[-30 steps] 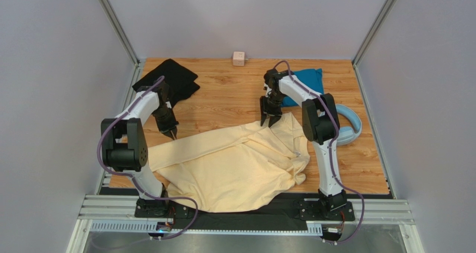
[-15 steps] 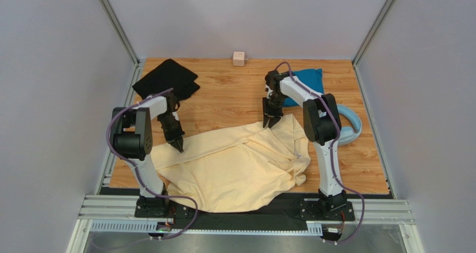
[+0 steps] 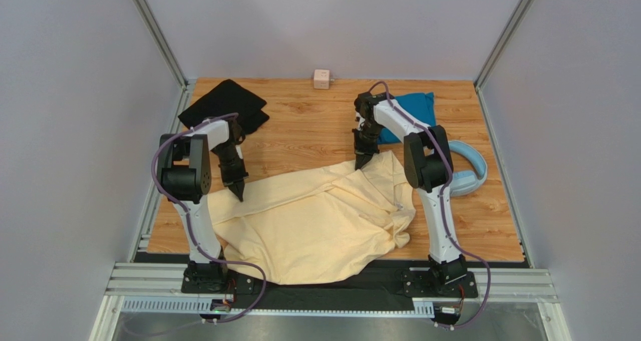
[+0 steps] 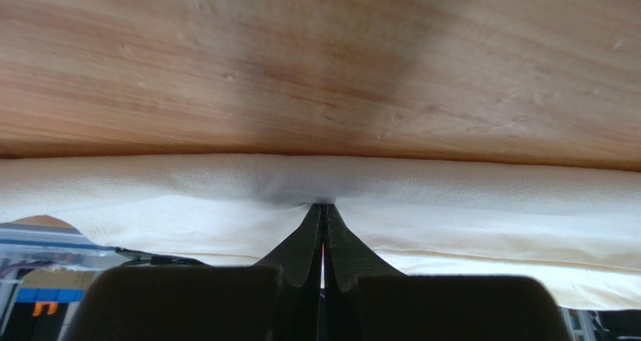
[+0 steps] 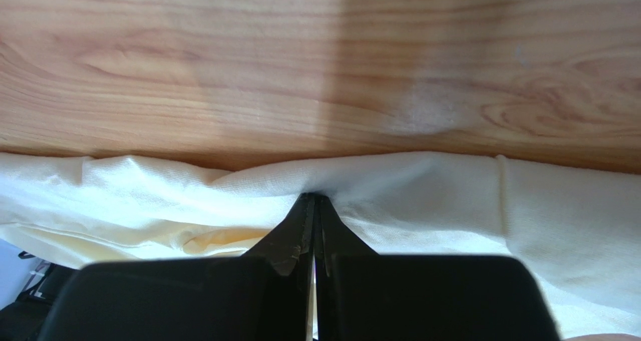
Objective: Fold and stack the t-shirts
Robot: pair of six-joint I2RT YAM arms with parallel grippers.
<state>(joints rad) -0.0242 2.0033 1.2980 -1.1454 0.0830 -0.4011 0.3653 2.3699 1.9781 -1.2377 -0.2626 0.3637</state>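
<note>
The cream shirt (image 3: 316, 221) lies crumpled across the near half of the table (image 3: 308, 131), long axis left to right. Its far edge lies directly in both jaws: left jaws closed on the left end, right jaws closed on the right end.

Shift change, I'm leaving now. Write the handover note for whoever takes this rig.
Hands: the left hand is shut on the far edge of the cream shirt, near its left end. The right hand is shut on the same edge, further right.
Things: the cream shirt lies spread and rumpled across the near half of the table, unfolded. The black shirt sits at the far left and looks folded. The teal shirt sits at the far right, partly behind the right arm.
Done: nothing is stacked.
Left: fold the cream shirt, then stack all three.
</note>
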